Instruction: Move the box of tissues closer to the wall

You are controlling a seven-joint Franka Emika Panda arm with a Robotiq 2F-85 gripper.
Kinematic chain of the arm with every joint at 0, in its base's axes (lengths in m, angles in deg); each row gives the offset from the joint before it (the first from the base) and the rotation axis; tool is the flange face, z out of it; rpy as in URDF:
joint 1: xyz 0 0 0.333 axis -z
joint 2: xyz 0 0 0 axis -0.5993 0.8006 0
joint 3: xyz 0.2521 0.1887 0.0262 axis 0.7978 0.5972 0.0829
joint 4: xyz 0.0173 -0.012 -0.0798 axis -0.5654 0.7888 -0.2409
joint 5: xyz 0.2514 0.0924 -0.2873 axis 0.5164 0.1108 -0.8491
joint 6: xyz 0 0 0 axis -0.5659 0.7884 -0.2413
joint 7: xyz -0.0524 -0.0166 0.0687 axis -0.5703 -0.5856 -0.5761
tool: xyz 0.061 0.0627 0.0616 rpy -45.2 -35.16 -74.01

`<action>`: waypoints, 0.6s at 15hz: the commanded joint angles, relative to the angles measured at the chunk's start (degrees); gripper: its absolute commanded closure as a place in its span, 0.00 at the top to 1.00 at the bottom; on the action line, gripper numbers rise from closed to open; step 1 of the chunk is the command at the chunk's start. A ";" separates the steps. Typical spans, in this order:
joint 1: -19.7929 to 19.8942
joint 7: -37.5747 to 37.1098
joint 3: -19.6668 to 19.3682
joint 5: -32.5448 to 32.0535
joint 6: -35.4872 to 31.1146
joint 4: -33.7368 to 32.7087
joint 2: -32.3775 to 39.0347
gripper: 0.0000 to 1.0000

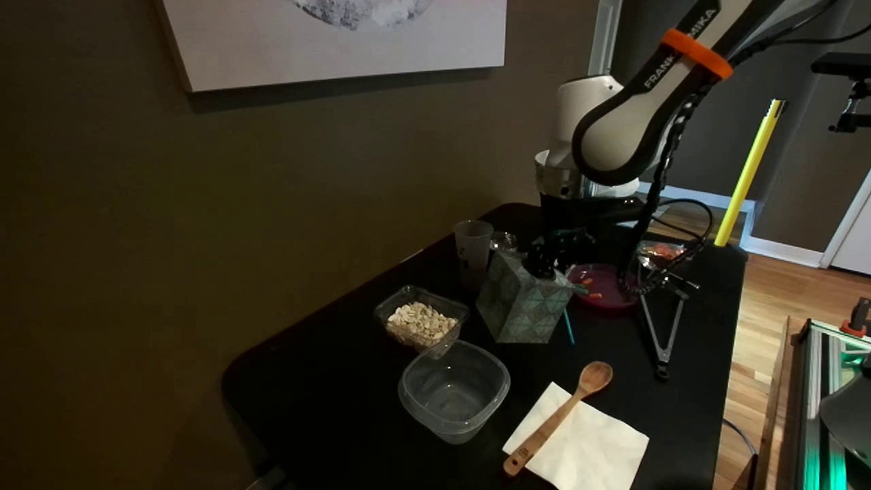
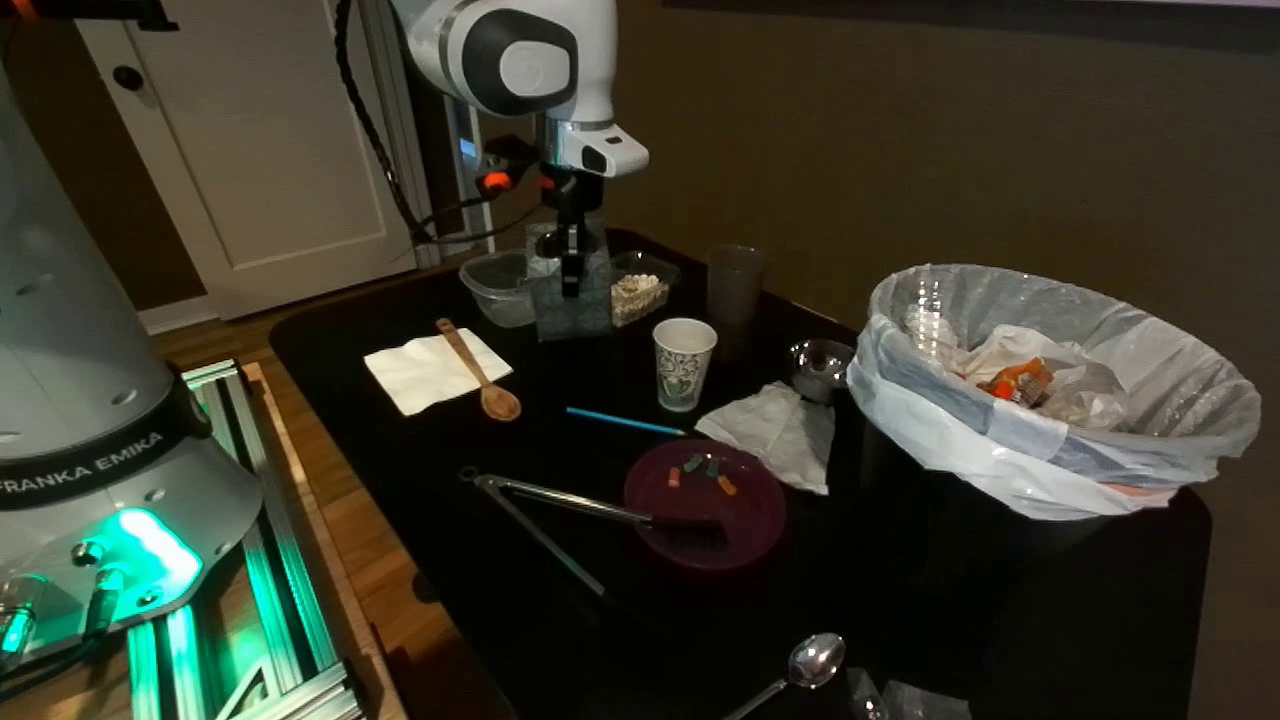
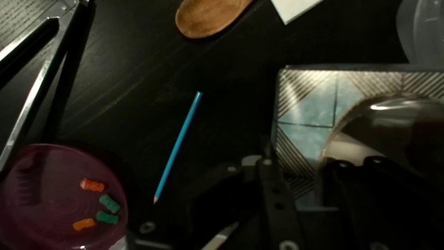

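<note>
The box of tissues (image 1: 520, 306) has grey-green patterned sides and shows in both exterior views (image 2: 585, 310). It looks tilted in an exterior view; I cannot tell whether its base touches the table. My gripper (image 1: 542, 264) is at its top edge. In the wrist view the box top (image 3: 307, 104) has an oval opening with something pale inside. One finger of the gripper (image 3: 307, 163) lies outside the box's side, the other inside the opening. The jaws appear closed on the strip between. The dark wall (image 1: 326, 190) runs along the table's long side.
An oat container (image 1: 420, 318) and a tall translucent cup (image 1: 472, 248) stand between box and wall. A clear container (image 1: 454, 391), a wooden spoon (image 1: 558, 422) on a napkin, a paper cup (image 2: 683, 365), a blue pencil (image 3: 178, 144), a purple plate (image 2: 735, 545) and a bin (image 2: 1000, 450) are around.
</note>
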 commanded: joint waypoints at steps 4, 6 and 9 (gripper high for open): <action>1.77 -10.86 3.28 -7.70 3.02 -3.31 -11.23 0.01; 2.78 -16.12 5.65 -14.42 7.36 -9.59 -10.38 0.01; 2.36 -13.93 5.94 -13.59 9.48 -10.86 -10.81 0.01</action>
